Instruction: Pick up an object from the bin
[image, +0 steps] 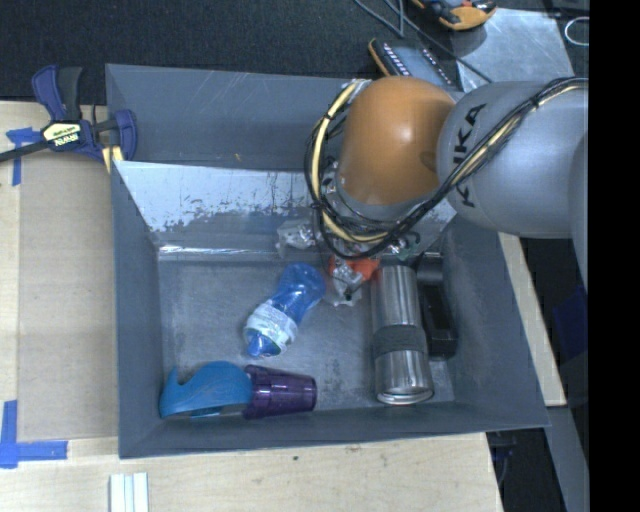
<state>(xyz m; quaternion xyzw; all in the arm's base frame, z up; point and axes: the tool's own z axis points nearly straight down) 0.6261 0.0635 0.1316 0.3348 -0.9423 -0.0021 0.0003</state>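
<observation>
Camera view from above: a grey robot arm (520, 150) reaches in from the right over a grey metal bin (135, 330), its wrist capped by a rounded orange cover (395, 130) and ringed with looped cables (325, 150). The pincer (345, 282) hangs below the cover toward the back of the bin floor, mostly hidden by the wrist; whether it is open or closed cannot be told, and nothing can be made out in its grip.

Nearest to it on the left is a crushed blue bottle (283, 312), lying on a slant in the middle of the floor with its upper end just beside the pincer. Nearest on the right is a metal flask (401, 335), lying lengthwise with one end just beside the pincer and the other near the front wall. A black object (438, 315) lies along the flask's far side, against the right wall.

In the front left corner, well apart from the pincer, a purple cup (283, 390) lies on its side touching a rounded blue object (203, 390). A scrap of crumpled clear wrapping (294, 236) sits at the foot of the back wall, near the wrist.
</observation>
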